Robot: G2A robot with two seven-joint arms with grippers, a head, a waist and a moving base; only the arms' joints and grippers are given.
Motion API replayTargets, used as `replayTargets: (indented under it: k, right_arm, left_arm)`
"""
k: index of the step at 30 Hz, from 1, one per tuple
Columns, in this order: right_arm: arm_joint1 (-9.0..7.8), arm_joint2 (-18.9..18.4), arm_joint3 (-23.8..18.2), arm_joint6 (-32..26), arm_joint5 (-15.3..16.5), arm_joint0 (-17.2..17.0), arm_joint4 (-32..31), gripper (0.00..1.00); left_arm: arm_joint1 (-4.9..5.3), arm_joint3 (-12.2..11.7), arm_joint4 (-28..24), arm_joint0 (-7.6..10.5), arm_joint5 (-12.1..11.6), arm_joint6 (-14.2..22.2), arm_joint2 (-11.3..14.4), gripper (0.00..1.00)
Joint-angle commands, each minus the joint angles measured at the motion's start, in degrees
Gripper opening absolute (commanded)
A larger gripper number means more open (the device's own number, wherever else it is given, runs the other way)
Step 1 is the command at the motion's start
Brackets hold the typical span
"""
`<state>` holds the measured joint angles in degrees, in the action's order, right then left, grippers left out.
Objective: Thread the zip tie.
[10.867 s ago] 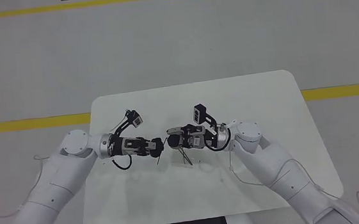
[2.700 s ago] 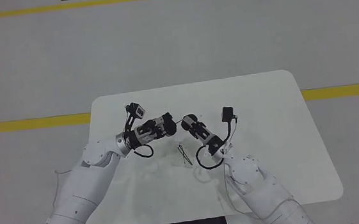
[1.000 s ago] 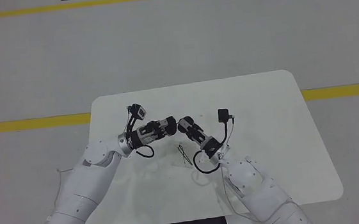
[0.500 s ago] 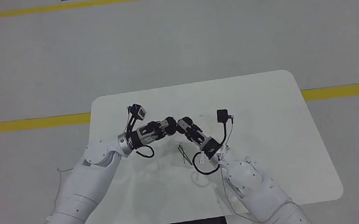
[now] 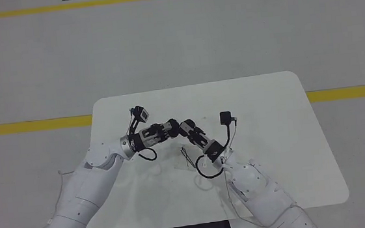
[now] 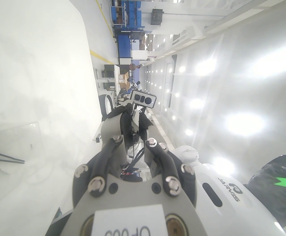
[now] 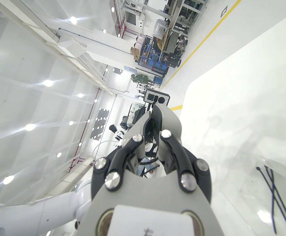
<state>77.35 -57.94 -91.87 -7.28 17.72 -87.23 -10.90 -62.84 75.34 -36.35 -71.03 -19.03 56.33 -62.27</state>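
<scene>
Above the white table (image 5: 267, 106) my two grippers meet tip to tip. The left gripper (image 5: 172, 128) comes in from the left side, and the right gripper (image 5: 183, 126) from the front right. In the left wrist view the left gripper (image 6: 132, 120) has its fingers drawn together, and a thin black zip tie strap (image 6: 133, 143) runs between them. In the right wrist view the right gripper (image 7: 152, 118) is also shut, with a ribbed black strip (image 7: 156, 112) at its fingertips. Most of the held zip tie is hidden by the fingers.
Several loose black zip ties (image 5: 187, 158) lie on the table just in front of the grippers. The right wrist view shows these ties (image 7: 270, 181) on a clear plastic sheet (image 7: 277, 165). The table's right half and far side are bare.
Since 10.9 s ago both arms have swung away from beside the loose ties to farther back on the table. Over the last second the two grippers have hardly moved.
</scene>
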Motion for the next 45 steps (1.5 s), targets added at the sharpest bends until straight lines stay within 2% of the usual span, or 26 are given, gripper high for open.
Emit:
replayTargets:
  k: [1,4,7,16,17,18,19,25,30,35,38,39,40,45]
  right_arm:
    - [0.0,-0.01,-0.01,-0.03,0.07,0.0,-0.02,0.0]
    - [-0.01,-0.02,-0.02,-0.12,0.11,-0.01,0.0,0.0]
    - [-0.02,-0.02,-0.04,-0.27,0.0,-0.02,0.02,0.0]
    - [-0.02,-0.06,-0.08,-0.53,-0.15,-0.07,0.45,0.0]
    - [-0.02,-0.07,-0.07,-0.59,-0.19,-0.07,0.56,0.08]
    - [-0.02,-0.08,-0.08,-0.64,-0.27,-0.07,0.66,0.4]
    - [-0.01,-0.1,-0.09,-0.64,-0.4,-0.1,0.85,1.0]
    - [-0.05,-0.54,-0.21,-0.8,-0.43,-0.19,1.91,1.0]
    - [-0.28,-1.78,-0.68,-1.83,-0.24,-0.54,3.45,1.0]
    - [-0.83,-3.72,-0.99,-8.97,0.49,-0.72,9.88,1.0]
    - [-1.36,-4.9,-0.66,-16.96,-0.6,-0.36,14.63,1.0]
    - [-1.36,-4.9,-0.66,-16.96,-0.6,-0.36,14.63,1.0]
    - [-1.36,-4.9,-0.66,-16.96,-0.6,-0.36,14.63,1.0]
    - [-1.36,-4.9,-0.66,-16.96,-0.6,-0.36,14.63,1.0]
  left_arm:
    - [0.0,-0.06,0.02,0.06,0.02,-0.04,0.08,0.09]
    - [0.02,-0.14,0.01,0.14,0.04,-0.08,0.19,0.08]
    - [0.04,-0.2,0.02,0.21,0.07,-0.08,0.28,0.0]
    - [0.1,-0.36,0.39,0.47,0.28,-0.04,0.66,0.0]
    - [0.11,-0.38,0.42,0.48,0.28,-0.02,0.69,0.0]
    - [0.12,-0.39,0.43,0.48,0.27,0.0,0.71,0.0]
    - [0.14,-0.41,0.45,0.48,0.26,0.08,0.74,0.0]
    - [0.35,-0.29,0.03,0.28,0.08,0.96,0.36,0.0]
    - [0.73,-0.08,-0.52,-0.04,-0.31,3.12,-0.53,0.0]
    - [1.43,-0.26,-1.44,0.2,-0.45,8.1,-2.67,0.0]
    - [1.92,-0.22,-1.66,0.64,-0.45,13.06,-4.29,0.0]
    - [2.08,-0.39,-1.73,0.93,-0.45,15.94,-4.56,0.0]
    - [2.24,-0.92,-0.94,1.41,-0.45,17.17,-4.89,0.0]
    - [2.24,-0.92,-0.94,1.41,-0.45,17.17,-4.89,0.0]
